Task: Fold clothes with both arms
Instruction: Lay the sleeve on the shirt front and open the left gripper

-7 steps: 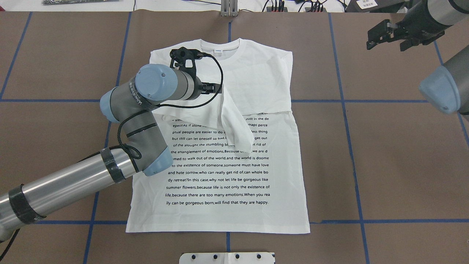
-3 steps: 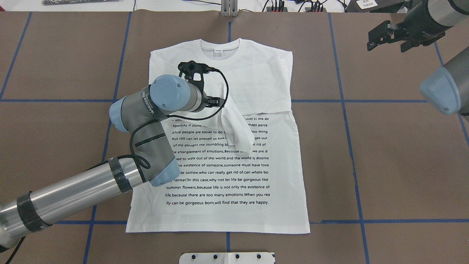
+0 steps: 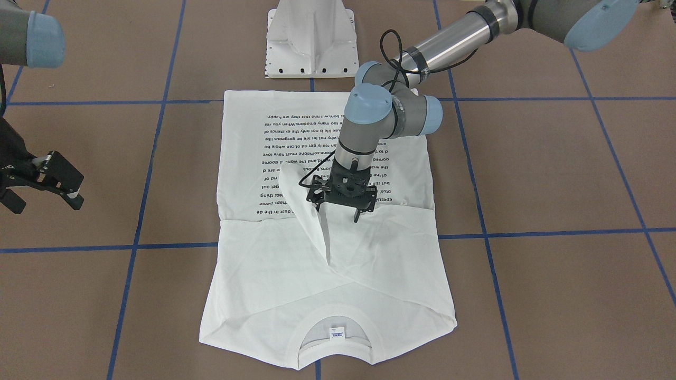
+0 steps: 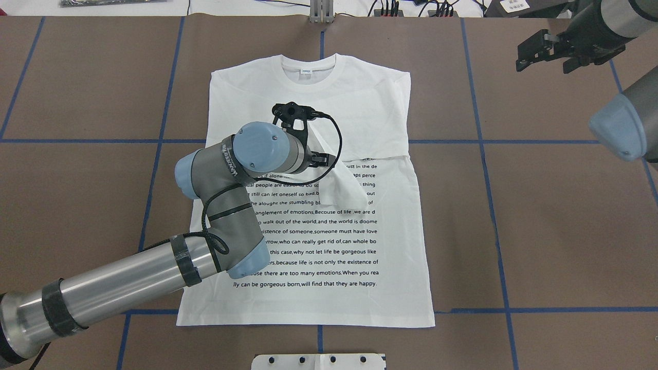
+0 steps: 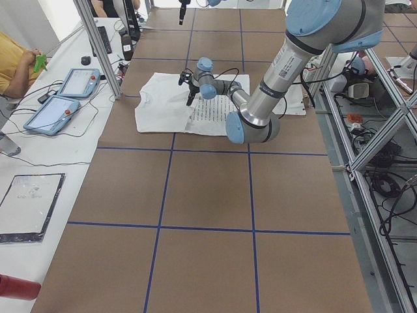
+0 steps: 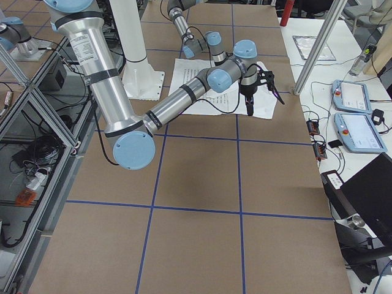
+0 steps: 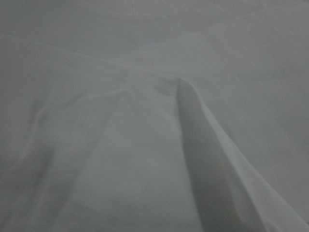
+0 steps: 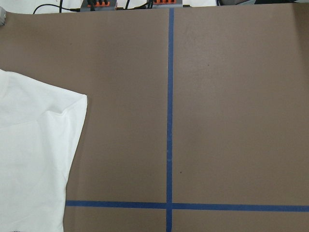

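Left claw (image 3: 318, 207), seen from the front, is open just above a sleeve (image 3: 296, 203) of the T-shirt (image 3: 264, 274), which lies spread beneath it on the surface (image 3: 528, 174). Overhead, the sleeve's end drapes just below the claw onto the printed text (image 4: 308, 241); the right claw (image 4: 544, 60) (nothing in it) gapes, well apart.

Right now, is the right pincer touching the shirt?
Apart. The overhead view shows the right pincer over brown table, well clear of the T-shirt.

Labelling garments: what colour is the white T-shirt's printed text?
Black printed text on the white T-shirt; clearest in the overhead exterior view.
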`<move>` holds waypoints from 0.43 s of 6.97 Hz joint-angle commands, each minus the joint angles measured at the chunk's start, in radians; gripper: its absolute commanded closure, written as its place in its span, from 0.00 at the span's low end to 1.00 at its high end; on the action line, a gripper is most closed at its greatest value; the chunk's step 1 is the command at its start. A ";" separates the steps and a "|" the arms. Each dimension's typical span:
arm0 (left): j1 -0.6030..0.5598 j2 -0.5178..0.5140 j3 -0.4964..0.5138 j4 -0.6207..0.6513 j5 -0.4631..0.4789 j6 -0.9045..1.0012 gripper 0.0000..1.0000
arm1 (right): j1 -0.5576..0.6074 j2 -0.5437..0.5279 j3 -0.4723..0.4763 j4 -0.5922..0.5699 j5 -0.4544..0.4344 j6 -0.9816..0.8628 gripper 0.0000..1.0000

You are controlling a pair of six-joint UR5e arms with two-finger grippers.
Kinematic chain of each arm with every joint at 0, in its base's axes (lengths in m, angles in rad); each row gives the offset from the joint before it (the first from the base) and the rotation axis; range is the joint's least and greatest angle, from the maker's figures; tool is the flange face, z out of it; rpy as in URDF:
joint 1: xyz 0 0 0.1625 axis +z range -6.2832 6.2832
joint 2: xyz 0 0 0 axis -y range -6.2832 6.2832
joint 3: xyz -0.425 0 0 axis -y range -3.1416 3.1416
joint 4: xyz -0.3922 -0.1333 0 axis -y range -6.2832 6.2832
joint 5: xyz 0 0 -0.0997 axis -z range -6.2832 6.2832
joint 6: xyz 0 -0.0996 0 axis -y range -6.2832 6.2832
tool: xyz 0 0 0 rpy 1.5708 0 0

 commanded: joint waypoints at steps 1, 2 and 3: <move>0.017 -0.127 0.077 0.026 -0.002 -0.046 0.00 | -0.001 -0.002 -0.003 0.000 -0.002 0.000 0.00; 0.036 -0.190 0.146 0.022 0.001 -0.081 0.00 | -0.001 -0.002 -0.006 0.000 -0.002 -0.002 0.00; 0.037 -0.233 0.200 0.020 0.002 -0.104 0.00 | -0.002 -0.002 -0.008 0.000 -0.002 -0.002 0.00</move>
